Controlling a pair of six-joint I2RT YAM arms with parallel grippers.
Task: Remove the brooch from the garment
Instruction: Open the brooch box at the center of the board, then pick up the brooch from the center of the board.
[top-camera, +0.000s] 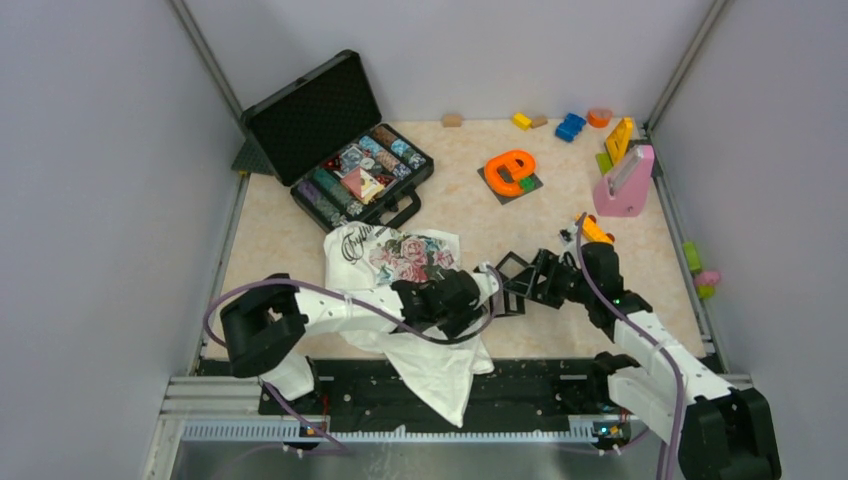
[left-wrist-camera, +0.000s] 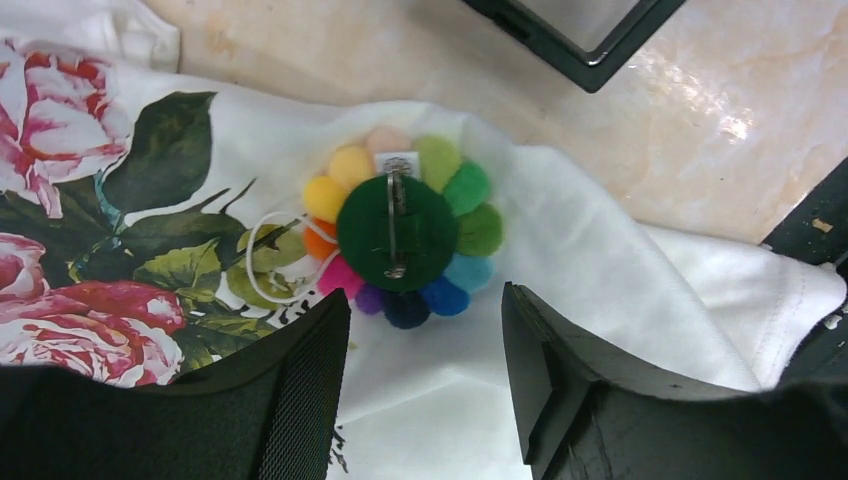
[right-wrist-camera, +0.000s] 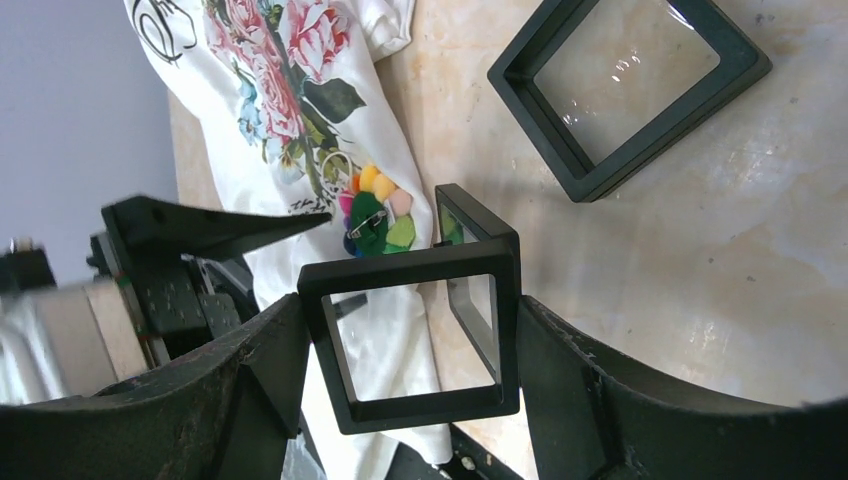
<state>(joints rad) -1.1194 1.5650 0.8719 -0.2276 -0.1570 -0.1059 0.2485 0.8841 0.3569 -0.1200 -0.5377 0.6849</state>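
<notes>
The brooch (left-wrist-camera: 400, 235) lies back side up on the garment (left-wrist-camera: 600, 260), showing a green felt disc with a metal pin and coloured bead petals round it. It sits on a white fold near the floral print. My left gripper (left-wrist-camera: 425, 300) is open, its fingertips just short of the brooch and above the cloth. In the top view the left gripper (top-camera: 470, 295) hides the brooch on the garment (top-camera: 400, 255). My right gripper (right-wrist-camera: 410, 330) is shut on an open black display frame (right-wrist-camera: 410, 265), held just right of the brooch (right-wrist-camera: 372, 215).
A second black frame (right-wrist-camera: 630, 90) lies on the table behind the held one. An open black case of chips (top-camera: 340, 150) stands at the back left. An orange e-shaped toy (top-camera: 510, 170), a pink stand (top-camera: 627, 180), an orange toy car (top-camera: 595, 230) and small blocks (top-camera: 570, 125) lie at the back right.
</notes>
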